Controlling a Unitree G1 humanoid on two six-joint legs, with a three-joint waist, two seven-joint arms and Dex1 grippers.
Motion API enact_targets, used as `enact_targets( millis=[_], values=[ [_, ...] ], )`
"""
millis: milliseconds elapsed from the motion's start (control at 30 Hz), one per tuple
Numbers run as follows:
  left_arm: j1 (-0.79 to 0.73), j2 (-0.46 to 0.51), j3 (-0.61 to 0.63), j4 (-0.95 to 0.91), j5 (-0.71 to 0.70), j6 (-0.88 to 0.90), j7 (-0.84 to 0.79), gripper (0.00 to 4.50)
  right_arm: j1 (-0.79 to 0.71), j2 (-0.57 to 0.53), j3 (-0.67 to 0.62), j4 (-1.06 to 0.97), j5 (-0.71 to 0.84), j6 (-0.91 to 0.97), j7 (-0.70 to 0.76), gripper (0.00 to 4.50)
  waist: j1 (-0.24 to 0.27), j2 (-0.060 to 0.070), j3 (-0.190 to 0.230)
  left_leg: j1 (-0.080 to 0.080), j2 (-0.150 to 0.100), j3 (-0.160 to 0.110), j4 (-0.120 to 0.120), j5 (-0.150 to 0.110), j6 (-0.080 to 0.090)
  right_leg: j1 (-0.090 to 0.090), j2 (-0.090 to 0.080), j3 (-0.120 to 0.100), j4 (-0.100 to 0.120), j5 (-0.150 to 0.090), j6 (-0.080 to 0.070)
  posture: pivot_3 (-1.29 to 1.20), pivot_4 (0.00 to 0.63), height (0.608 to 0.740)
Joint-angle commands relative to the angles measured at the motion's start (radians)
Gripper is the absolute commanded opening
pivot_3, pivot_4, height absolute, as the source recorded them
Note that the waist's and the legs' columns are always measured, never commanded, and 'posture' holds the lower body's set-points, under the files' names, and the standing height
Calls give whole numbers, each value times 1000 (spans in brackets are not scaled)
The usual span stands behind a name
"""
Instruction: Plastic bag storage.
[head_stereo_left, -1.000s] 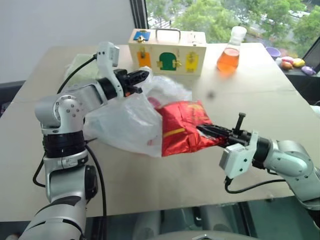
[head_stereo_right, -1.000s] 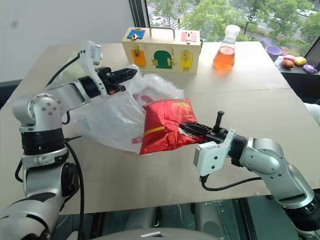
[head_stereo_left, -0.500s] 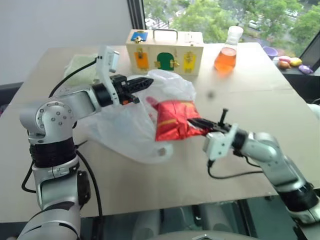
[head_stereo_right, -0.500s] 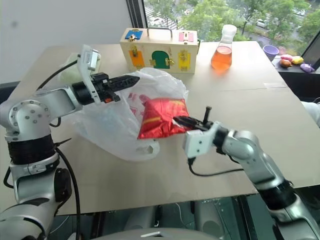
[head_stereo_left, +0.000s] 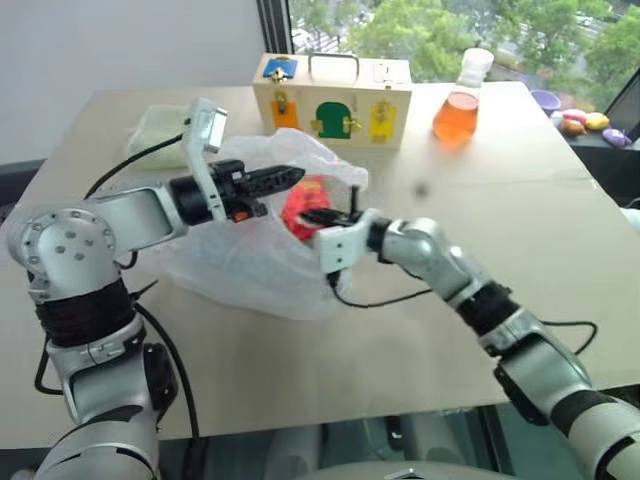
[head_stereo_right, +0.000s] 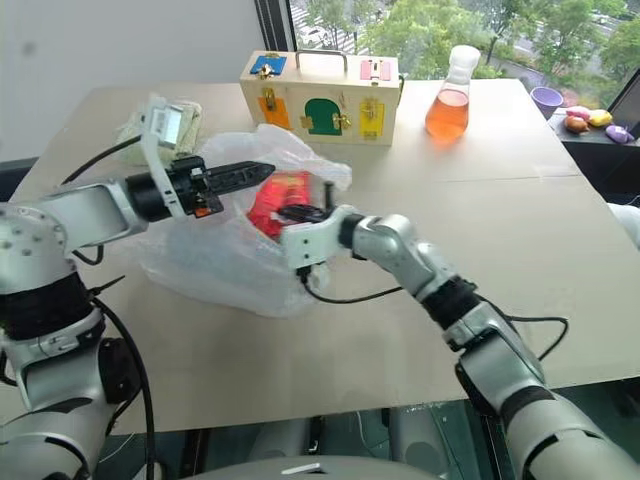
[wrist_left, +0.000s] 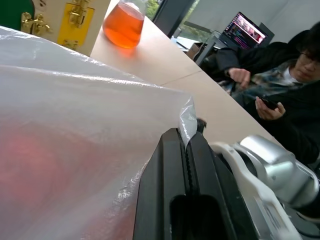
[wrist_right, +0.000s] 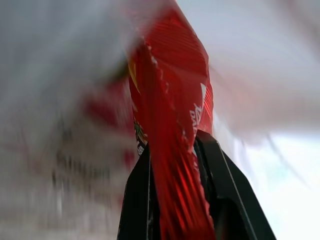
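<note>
The plastic bag (head_stereo_left: 250, 262), thin and whitish, lies crumpled on the table left of centre, its mouth lifted toward the right. My left gripper (head_stereo_left: 292, 176) is shut on the bag's upper rim and holds it up; in the left wrist view the film (wrist_left: 75, 125) is pinched between the black fingers (wrist_left: 172, 155). My right gripper (head_stereo_left: 316, 215) reaches in from the right, shut on a shiny red snack packet (head_stereo_left: 300, 200) that sits inside the bag's mouth. The right wrist view has the packet (wrist_right: 172, 115) clamped between the two fingers (wrist_right: 137, 200), with bag film around it.
A wooden lock box (head_stereo_left: 333, 88) stands at the table's back, a flask of orange liquid (head_stereo_left: 455, 105) to its right. A pale green cloth (head_stereo_left: 160, 130) lies behind the left arm. Small coloured objects (head_stereo_left: 575, 120) sit far right. A seated person (wrist_left: 285, 65) appears beyond the table.
My right gripper has carried the red packet leftward, from the open table into the bag's mouth. The left gripper kept its hold on the rim and drew back slightly.
</note>
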Motion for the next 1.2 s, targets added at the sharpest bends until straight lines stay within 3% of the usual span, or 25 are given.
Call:
enact_targets(
  millis=[33,67,100,200,233,367,500,633,767,833,1033,1200],
  values=[
    [-18,4,15,-17,9,-35,26,0,-1,19,-10,-21,66,-2,45,1713,1,0,0,0,0,-1,0,0,0,0,0,-1,0,0,0,0,150,740],
    [-13,8,11,-19,12,-37,26,0,5,25,-26,-31,58,4,10,2328,4,0,0,0,0,-1,0,0,0,0,0,-1,0,0,0,0,150,740],
    [-10,11,8,-17,20,-42,28,0,6,26,-38,-34,50,10,-14,2633,6,0,0,-1,-1,-1,0,0,0,0,-1,-1,0,0,0,0,150,740],
    [3,7,-8,-17,58,-85,27,0,41,4,-66,-102,210,119,153,2633,6,0,0,0,-3,-1,0,0,1,1,-2,-1,0,0,0,0,150,740],
    [13,7,-19,-27,76,-114,15,0,54,-12,-80,-135,235,145,174,3203,6,0,0,0,-3,-2,0,-1,1,1,-2,-2,0,0,0,0,150,740],
    [71,-4,-24,-59,105,-248,-83,0,132,-87,-159,-318,271,330,183,4439,5,1,0,-1,-2,-4,0,-1,1,1,-2,-4,1,0,0,0,150,740],
    [106,36,-46,-50,131,-304,-165,0,244,-136,-297,-605,362,719,161,4439,6,1,0,-2,-2,-6,0,-1,2,1,-2,-5,1,0,0,0,150,740],
    [110,43,-50,-56,108,-320,-225,0,250,-86,-369,-624,365,954,34,4439,3,1,0,-1,-2,-5,0,-1,3,1,-1,-5,1,0,0,0,150,740],
    [115,45,-76,-67,130,-338,-247,0,125,70,-434,-393,425,994,-93,4439,-2,1,1,1,-1,-5,0,0,1,2,1,-4,1,0,0,0,150,740],
    [117,44,-82,-72,140,-351,-243,0,94,91,-434,-334,437,975,-95,4439,-2,1,1,2,0,-5,0,1,1,1,3,-2,2,1,-1,0,150,740],
    [124,29,-61,-79,122,-351,-198,0,163,27,-365,-452,476,1015,-5,4439,6,2,1,-2,-2,-8,0,1,1,1,0,-6,-1,1,-2,0,150,740],
    [105,0,-25,-72,63,-330,-148,0,226,-59,-381,-519,501,1083,10,4439,6,2,1,-3,-2,-9,-2,0,2,1,0,-6,-3,1,-2,0,150,740]
  ],
)
